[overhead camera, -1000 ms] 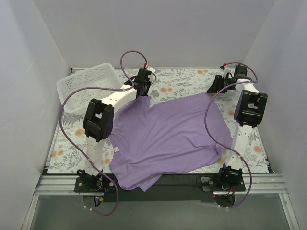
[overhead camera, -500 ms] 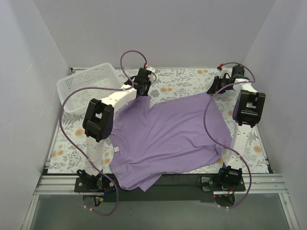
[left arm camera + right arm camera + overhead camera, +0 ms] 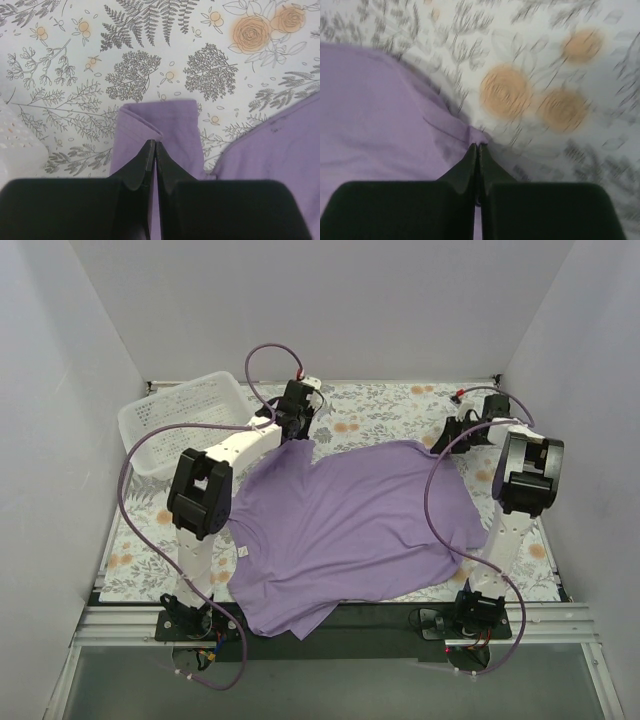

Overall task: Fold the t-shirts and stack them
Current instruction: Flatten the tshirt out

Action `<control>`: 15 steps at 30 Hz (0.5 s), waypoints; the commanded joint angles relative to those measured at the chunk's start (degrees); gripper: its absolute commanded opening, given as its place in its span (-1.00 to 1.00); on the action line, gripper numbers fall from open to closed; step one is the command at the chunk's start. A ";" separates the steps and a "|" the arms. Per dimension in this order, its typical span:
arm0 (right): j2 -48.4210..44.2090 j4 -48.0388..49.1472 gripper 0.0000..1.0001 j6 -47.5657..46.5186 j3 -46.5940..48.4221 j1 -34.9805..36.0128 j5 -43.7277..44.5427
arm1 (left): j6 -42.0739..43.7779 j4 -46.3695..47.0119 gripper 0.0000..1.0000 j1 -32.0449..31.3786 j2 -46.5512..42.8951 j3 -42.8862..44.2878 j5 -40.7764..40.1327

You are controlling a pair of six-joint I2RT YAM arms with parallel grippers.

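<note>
Right end effector (image 3: pixel 477 146) clamped onto t-shirt (image 3: pixel 350 520) corner (was agape) | left end effector (image 3: pixel 154 143) pinching sleeve (image 3: pixel 167 120)

Left arm (image 3: pixel 205 490) and right arm (image 3: pixel 525 475) both reach forward from their bases, elbows raised, wrists pitched down. Left gripper (image 3: pixel 152 142): fingers pressed flat together, no gap. The t-shirt (image 3: pixel 165 120) sleeve is pinched at the tips, with cloth ahead of and on both sides of the fingers. Right gripper (image 3: pixel 478 146): fingers closed tip to tip on a corner of the cloth, the rest lying left of the fingers. Right wrist view blurred.
</note>
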 commanded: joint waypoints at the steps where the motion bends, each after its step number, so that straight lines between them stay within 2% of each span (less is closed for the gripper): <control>1: -10.73 5.11 -0.97 -2.96 -10.14 -0.57 0.04 | -2.32 1.03 -1.00 -0.10 -10.13 -2.45 1.73; 6: -25.85 9.87 -0.97 -7.00 -25.25 -2.06 0.74 | -4.43 2.08 -1.00 0.07 -17.24 -7.20 3.40; 9: -34.46 10.05 -0.97 -8.76 -29.84 -3.73 0.39 | -5.57 2.44 -1.00 0.07 -21.72 -9.40 4.45; 15: -52.31 5.05 -0.97 -14.73 -31.45 -5.93 0.48 | -7.51 2.96 -1.00 0.07 -33.13 -12.83 6.91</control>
